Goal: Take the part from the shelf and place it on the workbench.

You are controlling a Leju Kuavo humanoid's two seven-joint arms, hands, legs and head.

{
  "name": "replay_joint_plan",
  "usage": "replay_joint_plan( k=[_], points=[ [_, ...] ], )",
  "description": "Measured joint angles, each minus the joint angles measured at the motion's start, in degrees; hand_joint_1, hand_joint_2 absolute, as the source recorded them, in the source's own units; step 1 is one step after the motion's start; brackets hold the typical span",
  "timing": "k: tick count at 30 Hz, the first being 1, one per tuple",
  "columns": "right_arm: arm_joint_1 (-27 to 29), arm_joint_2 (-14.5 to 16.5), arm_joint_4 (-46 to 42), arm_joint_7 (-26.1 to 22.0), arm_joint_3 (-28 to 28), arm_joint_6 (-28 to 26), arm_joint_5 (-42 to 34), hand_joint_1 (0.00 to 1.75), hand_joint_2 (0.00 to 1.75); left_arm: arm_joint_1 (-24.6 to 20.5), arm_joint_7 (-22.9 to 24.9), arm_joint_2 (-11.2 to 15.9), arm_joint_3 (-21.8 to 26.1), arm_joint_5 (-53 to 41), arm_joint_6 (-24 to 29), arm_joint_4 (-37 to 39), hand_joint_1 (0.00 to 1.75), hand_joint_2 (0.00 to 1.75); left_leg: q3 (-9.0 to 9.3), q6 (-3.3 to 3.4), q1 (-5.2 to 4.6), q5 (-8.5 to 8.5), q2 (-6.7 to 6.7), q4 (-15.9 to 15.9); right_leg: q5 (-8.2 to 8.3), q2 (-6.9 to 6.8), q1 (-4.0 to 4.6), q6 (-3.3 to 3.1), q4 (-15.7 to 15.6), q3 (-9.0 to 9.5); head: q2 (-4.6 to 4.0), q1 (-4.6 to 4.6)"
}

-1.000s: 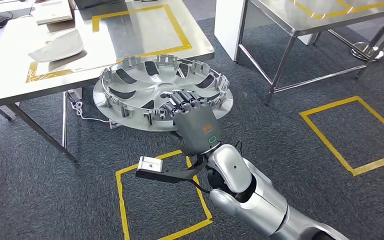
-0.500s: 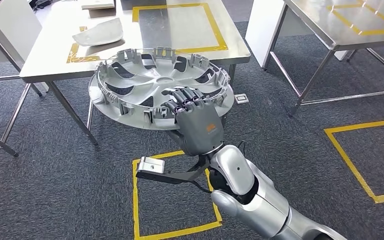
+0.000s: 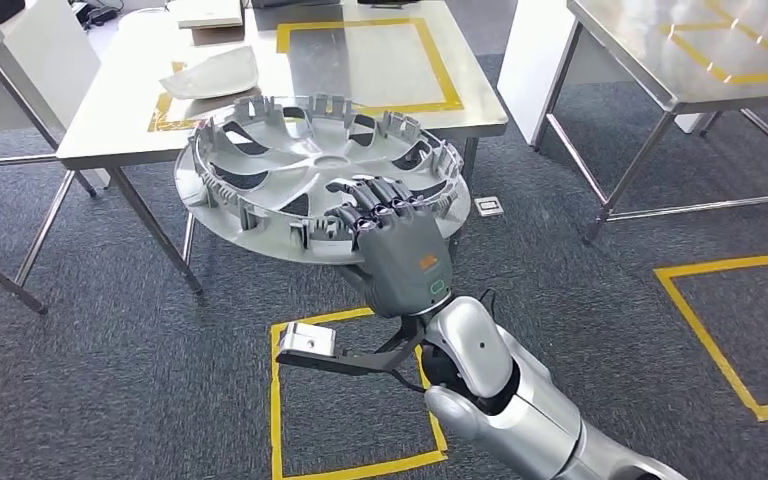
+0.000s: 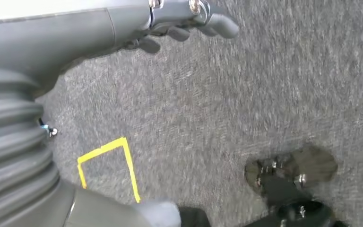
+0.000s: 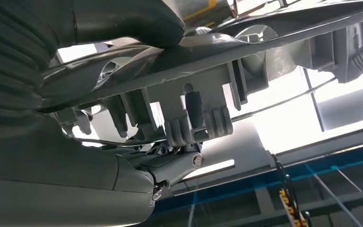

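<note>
Wheel cover [image 3: 315,175], gripped at its near rim by your right hand [image 3: 395,245], hangs level above the carpet just before the workbench [image 3: 110,120]. Keep it flat as you advance over the taped square [image 3: 365,62]. Compared with earlier, the bench sits closer and more centred. Left hand [image 4: 189,19] hangs with fingers open, holding nothing.

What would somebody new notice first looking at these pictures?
The big silver wheel cover, inner side up, held out in the middle of the head view by the right hand, which grips its near rim. Behind it stands a steel workbench marked with a yellow taped rectangle. Yellow tape squares mark the grey carpet below.
</note>
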Motion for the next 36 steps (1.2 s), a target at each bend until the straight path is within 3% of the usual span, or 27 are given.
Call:
replay_joint_plan(
  k=[2,3,4,6,7,9,11,14,17,19,20,23,24,25,28,30,31,33,34,35,36],
  points=[
    [0.0,-0.2,0.0,-0.1,0.0,-0.2,-0.1,1.75,1.75,-0.1,0.0,0.0,0.0,-0.1,0.0,0.0,0.00,1.75,-0.21,-0.24,0.12,0.16,-0.37,0.0,-3.44,0.84,-0.18,0.10,6.5,-3.78,0.00,0.06],
    [0.1,-0.3,0.0,-0.1,0.0,-0.2,-0.2,1.75,1.75,-0.1,0.0,0.0,0.0,-0.1,0.0,0.0,0.00,1.75,-0.29,-0.53,0.24,0.15,-0.57,0.1,-3.91,0.90,-0.35,0.38,8.4,-4.98,-0.01,0.07],
    [0.2,-0.4,0.0,-0.1,0.0,-0.2,-0.2,1.75,1.75,0.0,0.0,0.0,0.0,-0.1,0.0,0.0,0.00,1.75,-0.36,-0.96,0.48,0.09,-0.76,0.3,-3.23,0.91,-0.58,0.69,8.2,-5.17,-0.01,0.06],
    [0.2,-0.5,0.0,-0.1,0.0,-0.1,-0.4,1.75,1.75,0.1,0.0,0.0,0.0,-0.1,0.0,0.0,0.00,1.75,-0.57,-2.23,1.19,-0.31,-1.16,1.1,0.53,0.97,-1.29,1.50,2.0,-2.52,-0.02,0.11],
    [0.3,-0.5,0.0,-0.1,0.0,0.0,-0.5,1.75,1.75,0.1,0.0,0.1,0.0,-0.1,0.0,0.0,0.00,1.75,-0.77,-2.97,1.49,-0.59,-1.35,1.8,1.62,1.17,-1.42,1.69,-1.1,-1.29,-0.01,0.28],
    [0.4,-0.5,0.1,0.0,0.0,0.1,-0.6,1.75,1.75,0.1,-0.1,0.2,0.0,-0.1,0.0,0.0,0.00,1.75,-1.31,-4.33,1.57,-1.28,-1.61,2.8,2.01,1.45,-1.37,0.86,-3.9,-0.37,-0.01,0.64],
    [0.4,-0.5,0.1,0.0,0.0,0.1,-0.6,1.75,1.75,0.2,-0.1,0.3,0.0,-0.1,0.0,0.0,0.00,1.75,-1.33,-5.28,1.58,-1.64,-1.72,3.1,1.76,1.42,-1.14,-0.83,-3.3,-0.55,-0.02,0.79],
    [0.5,-0.5,0.1,0.0,0.0,0.1,-0.7,1.75,1.75,0.1,-0.2,0.2,0.0,-0.2,0.0,0.0,0.00,1.75,-2.18,-5.73,1.74,-2.64,-0.94,5.7,1.65,1.38,-1.03,-2.23,-3.2,0.49,-0.01,0.70],
    [0.5,-0.5,0.0,-0.1,0.0,0.0,-0.7,1.75,1.75,-0.1,-0.2,0.2,0.0,-0.2,0.0,0.0,0.00,1.75,-8.04,-5.28,1.32,-5.59,-0.37,15.2,0.76,1.27,-0.52,-3.17,-3.4,1.70,-0.01,0.59],
    [0.5,-0.5,0.0,0.0,0.0,0.0,-0.7,1.75,1.75,0.2,-0.2,0.2,0.0,-0.2,0.0,0.0,0.00,1.75,-10.98,-4.76,0.91,-6.08,-0.38,17.9,-0.18,1.28,-0.11,-3.46,-3.4,2.74,-0.01,0.60],
    [0.5,-0.5,0.0,0.0,0.0,0.0,-0.7,1.75,1.75,0.3,-0.2,0.2,0.0,-0.2,0.0,0.0,0.00,1.75,-11.17,-4.36,0.63,-5.22,-0.38,16.7,-0.73,1.29,0.05,-3.49,-3.5,3.43,-0.01,0.60],
    [0.6,-0.5,0.1,0.0,0.0,0.0,-0.7,1.75,1.75,0.4,-0.1,0.3,0.0,-0.2,0.0,0.1,0.00,1.75,-8.85,-2.87,-0.52,1.18,-0.29,7.2,-2.55,1.32,0.28,-3.11,-3.6,5.45,-0.01,0.59],
    [0.6,-0.5,0.1,0.0,0.0,0.0,-0.8,1.75,1.75,0.4,-0.1,0.3,0.0,-0.2,0.0,0.1,0.00,1.75,-8.17,-2.53,-0.87,2.52,-0.23,5.1,-3.04,1.36,0.32,-2.82,-3.8,5.82,-0.01,0.55],
    [0.6,-0.5,0.1,0.0,0.0,0.0,-0.8,1.75,1.75,0.4,-0.1,0.3,0.0,-0.2,0.0,0.1,0.00,1.75,-7.81,-2.26,-1.10,3.23,-0.20,4.0,-3.33,1.39,0.36,-2.49,-4.0,6.19,0.00,0.51],
    [0.6,-0.5,0.0,0.0,0.0,0.0,-0.8,1.75,1.75,0.5,-0.1,0.3,0.0,-0.2,0.1,0.2,0.00,1.75,-6.48,-1.51,-1.03,2.55,-0.43,3.2,-2.69,1.38,0.50,-1.42,-3.2,6.61,-0.01,0.56],
    [0.6,-0.6,0.0,0.0,0.0,0.0,-0.8,1.75,1.75,0.4,-0.1,0.3,0.0,-0.2,0.1,0.2,0.00,1.75,-5.14,-0.85,-0.88,1.91,-0.68,2.7,-2.29,1.33,0.53,-1.12,1.8,3.73,-0.01,0.69],
    [0.7,-0.6,0.0,-0.1,0.0,0.0,-0.9,1.75,1.75,0.3,-0.1,0.3,0.0,-0.2,0.1,0.2,0.00,1.75,-4.59,-0.60,-0.88,1.47,-0.78,2.6,-3.03,1.32,0.57,-1.12,5.4,1.31,-0.01,0.78],
    [0.7,-0.7,0.0,-0.1,0.0,0.0,-0.9,1.75,1.75,0.4,-0.1,0.2,0.0,-0.2,0.1,0.2,0.00,1.75,-3.44,-0.33,-0.96,0.41,-0.97,2.5,-6.30,1.32,0.77,-1.19,10.8,-3.45,-0.01,0.87],
    [0.7,-0.7,0.0,-0.1,0.0,0.0,-0.9,1.75,1.75,0.4,-0.1,0.2,0.0,-0.2,0.1,0.2,0.00,1.75,-2.70,-0.28,-1.02,-0.21,-1.08,2.5,-7.53,1.32,0.89,-1.25,11.6,-4.98,-0.01,0.90],
    [0.8,-0.8,0.0,-0.1,0.0,0.0,-0.9,1.75,1.75,0.5,-0.1,0.2,0.0,-0.2,0.1,0.2,0.00,1.75,-1.84,-0.27,-1.07,-0.87,-1.18,2.6,-7.52,1.32,0.98,-1.33,10.7,-5.73,-0.01,0.92],
    [0.8,-0.8,0.0,-0.1,0.0,0.0,-0.9,1.75,1.75,0.5,-0.1,0.2,0.0,-0.3,0.1,0.2,0.00,1.75,-0.89,-0.30,-1.13,-1.57,-1.28,2.6,-5.94,1.32,1.06,-1.43,8.2,-5.69,-0.02,0.92]
  ],
)
